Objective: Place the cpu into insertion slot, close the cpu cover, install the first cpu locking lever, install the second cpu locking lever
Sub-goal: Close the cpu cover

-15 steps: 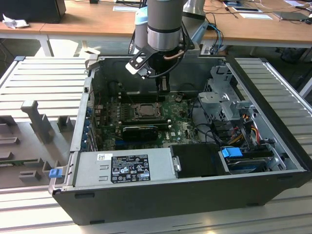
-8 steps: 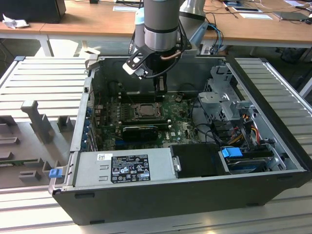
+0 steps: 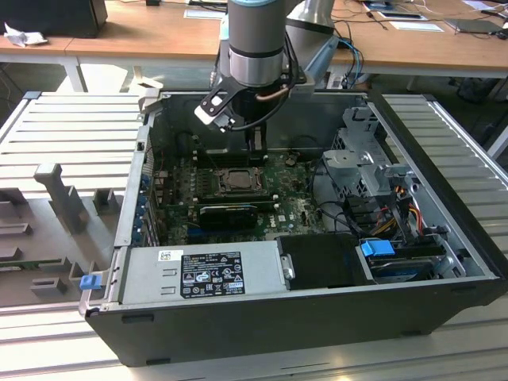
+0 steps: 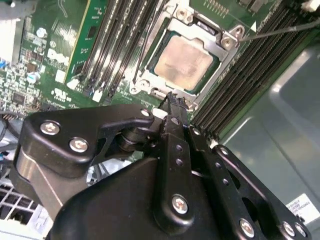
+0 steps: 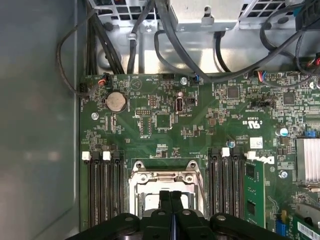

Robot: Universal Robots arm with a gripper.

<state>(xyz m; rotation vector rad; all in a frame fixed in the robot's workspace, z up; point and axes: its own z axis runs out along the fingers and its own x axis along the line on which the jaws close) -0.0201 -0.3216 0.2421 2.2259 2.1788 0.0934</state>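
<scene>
The cpu point(image 4: 182, 60), a pale silver-beige square, lies in the insertion slot point(image 3: 236, 181) on the green motherboard. The silver cpu cover point(image 4: 226, 39) lies flat around it, and the chip shows through its window. One thin wire lever point(image 4: 280, 31) sticks out from a corner of the socket over the memory slots. Another lever point(image 4: 146, 47) runs along the socket's opposite side. My gripper point(image 4: 172, 99) hovers just above the socket's edge with its black fingertips pressed together and nothing between them. In the first wrist view the gripper point(image 5: 171, 197) sits over the cover point(image 5: 162, 177).
Black memory slots point(image 5: 104, 190) flank the socket on both sides. A long black card point(image 3: 230, 213) lies in front of it. The power supply point(image 3: 202, 274), a drive cage point(image 3: 373, 163) and cable bundles point(image 3: 397, 210) crowd the case. Grey ribbed tables stand on both sides.
</scene>
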